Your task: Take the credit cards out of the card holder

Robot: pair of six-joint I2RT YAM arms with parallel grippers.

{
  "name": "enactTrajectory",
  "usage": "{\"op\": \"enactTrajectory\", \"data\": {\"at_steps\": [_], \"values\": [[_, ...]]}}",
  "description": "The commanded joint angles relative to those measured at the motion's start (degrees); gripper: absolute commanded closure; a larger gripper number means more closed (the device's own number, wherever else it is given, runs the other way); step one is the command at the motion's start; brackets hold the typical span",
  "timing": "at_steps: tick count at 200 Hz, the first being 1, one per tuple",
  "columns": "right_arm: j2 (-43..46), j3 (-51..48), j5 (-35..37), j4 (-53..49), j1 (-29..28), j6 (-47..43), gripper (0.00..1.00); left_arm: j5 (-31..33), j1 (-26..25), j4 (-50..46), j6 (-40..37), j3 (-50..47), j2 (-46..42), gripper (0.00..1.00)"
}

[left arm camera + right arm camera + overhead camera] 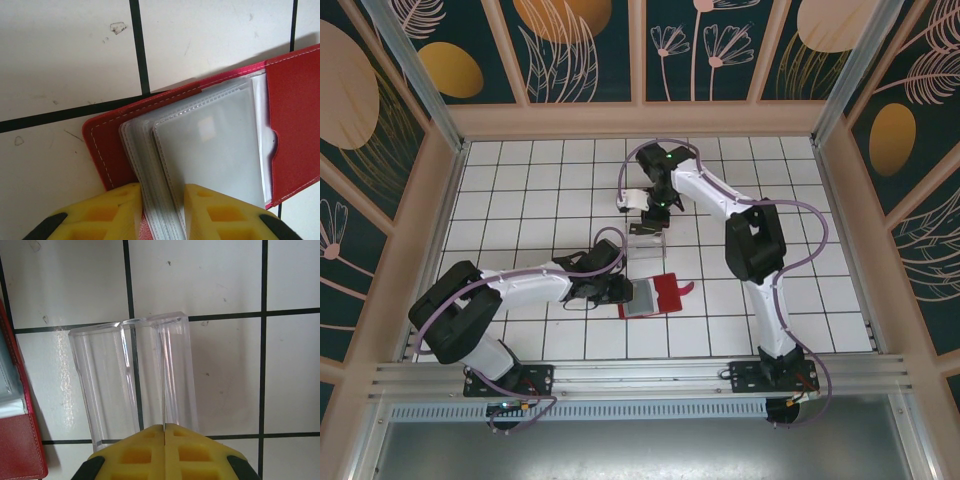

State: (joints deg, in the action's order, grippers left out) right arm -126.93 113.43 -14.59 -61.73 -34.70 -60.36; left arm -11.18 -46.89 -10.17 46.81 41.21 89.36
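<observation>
We see the red card holder (665,293) lying open on the white tiled table (520,180), towards the arm bases, its long axis running left to right in the top view. The left gripper (162,191) comes at it from the left, its jaws part open at the outer end of the clear plastic sleeves (215,145), pinning the holder. We cannot tell whether more cards sit in those sleeves. The right gripper (164,428) has its jaws pressed together on one thin credit card (164,390), seen edge-on above the transparent box (102,385), which lies just beyond the holder. The card's edge runs along the box's long axis, over its right-hand half, so we judge the next move to be a straight lowering and release. For any further card, the right arm would have to come back across the box to the holder, which the left arm is touching.
</observation>
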Motion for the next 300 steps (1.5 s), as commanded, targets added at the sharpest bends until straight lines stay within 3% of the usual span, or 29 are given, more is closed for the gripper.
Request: {"op": "enactTrajectory", "data": {"at_steps": [1, 47, 107, 140, 185, 228, 274, 300], "values": [[-0.8, 1.2, 0.8, -0.6, -0.6, -1.5, 0.96, 3.0, -0.3, -8.0, 0.4, -3.0, 1.6, 0.70], [-0.3, 3.0, 3.0, 1.0, -1.0, -1.4, 0.79, 3.2, -0.3, -8.3, 0.5, -2.9, 1.3, 0.70], [0.8, 3.3, 7.1, 4.8, -1.4, -0.3, 0.73, 3.6, -0.3, -8.6, 0.7, -2.8, 1.1, 0.70], [1.7, 4.9, 7.7, 7.4, -1.0, 4.7, 0.69, 4.2, -0.2, -8.6, 0.8, -2.6, 0.5, 0.70], [5.8, 5.3, -1.9, 11.5, 2.5, 30.8, 0.73, 4.4, -0.3, -6.7, 1.2, -2.5, -1.7, 0.71], [19.8, -15.4, -7.8, 26.0, 3.0, 55.4, 0.73, 4.7, -0.3, -6.0, 1.0, -1.7, -1.3, 0.71], [31.1, -32.9, -6.2, 29.2, 3.8, 76.2, 0.83, 5.6, -0.3, -5.6, 1.2, 0.1, -2.5, 0.71], [36.2, -40.2, -1.5, 27.0, 3.1, 86.4, 0.79, 5.8, -0.3, -5.6, 1.4, 1.8, -2.4, 0.70]]}}
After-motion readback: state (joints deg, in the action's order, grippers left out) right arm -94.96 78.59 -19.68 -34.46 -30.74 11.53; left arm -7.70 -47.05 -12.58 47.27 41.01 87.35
